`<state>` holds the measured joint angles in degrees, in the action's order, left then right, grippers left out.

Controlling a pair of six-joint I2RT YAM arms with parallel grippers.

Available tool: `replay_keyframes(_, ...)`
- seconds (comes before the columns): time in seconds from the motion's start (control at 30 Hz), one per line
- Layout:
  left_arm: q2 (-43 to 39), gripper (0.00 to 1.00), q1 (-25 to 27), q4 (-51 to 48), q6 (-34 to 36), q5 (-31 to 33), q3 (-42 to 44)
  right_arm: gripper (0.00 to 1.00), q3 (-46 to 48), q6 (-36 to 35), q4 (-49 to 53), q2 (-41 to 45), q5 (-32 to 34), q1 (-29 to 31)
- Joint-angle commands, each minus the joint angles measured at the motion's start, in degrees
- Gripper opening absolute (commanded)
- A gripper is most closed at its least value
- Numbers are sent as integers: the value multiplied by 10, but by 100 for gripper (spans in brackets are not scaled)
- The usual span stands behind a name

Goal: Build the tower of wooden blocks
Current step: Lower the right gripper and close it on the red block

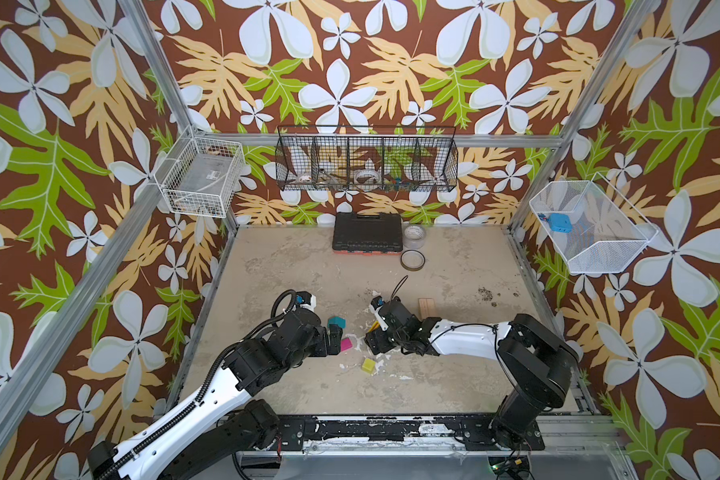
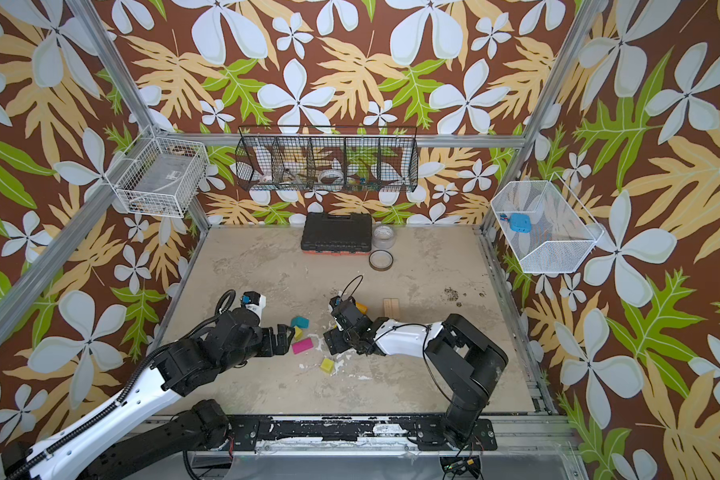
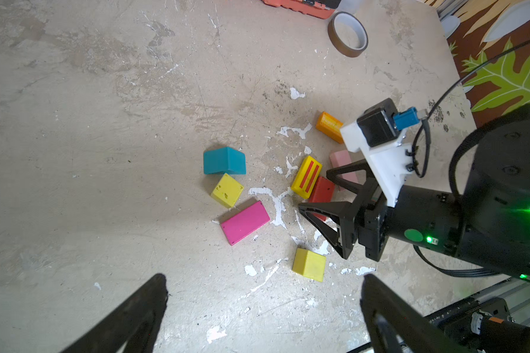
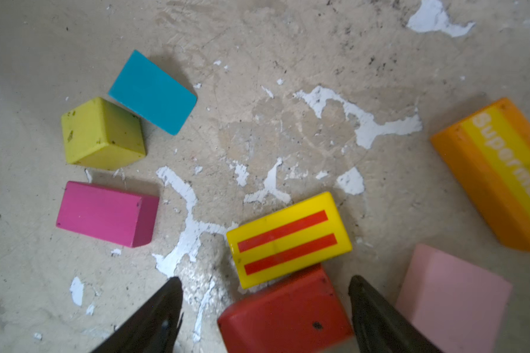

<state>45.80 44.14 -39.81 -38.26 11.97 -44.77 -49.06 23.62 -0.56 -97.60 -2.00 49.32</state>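
Loose blocks lie flat mid-table; no tower stands. A teal roof block, a yellow-green cube and a magenta block sit together. A yellow cube lies alone nearer the front. My right gripper is open, low over the table, straddling a red block; a gap shows on one side. A yellow red-striped block touches the red one. A pink block and an orange block lie beside them. My left gripper is open and empty. A tan plank lies behind the right arm.
A black tool case, a clear tape roll and a brown tape roll sit at the back of the table. Wire baskets hang on the left wall, back wall and right wall.
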Motion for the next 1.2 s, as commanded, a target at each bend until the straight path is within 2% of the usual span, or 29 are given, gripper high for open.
replay_keyframes(0.0, -1, 100, 0, 10, 5, -1, 1, 81, 14, 14, -10, 10, -21, 5)
replay_keyframes(0.4, -8, 100, 0, 12, 5, -2, 3, 64, 20, 40, 12, 9, 21, 42)
replay_keyframes(0.57, -7, 100, 0, 13, 5, -4, 4, 62, 17, 45, 28, 4, 35, 43)
replay_keyframes(0.63, -8, 100, 0, 13, 5, -5, 5, 62, 14, 46, 32, 1, 44, 47)
replay_keyframes(0.83, -8, 100, 0, 14, 5, -5, 5, 74, -8, 46, 59, -10, 75, 73)
replay_keyframes(1.07, -13, 100, 0, 16, 5, -5, 6, 75, -32, 47, 88, -35, 113, 84)
replay_keyframes(1.17, -9, 100, 0, 16, 5, -7, 7, 71, -36, 49, 96, -43, 115, 84)
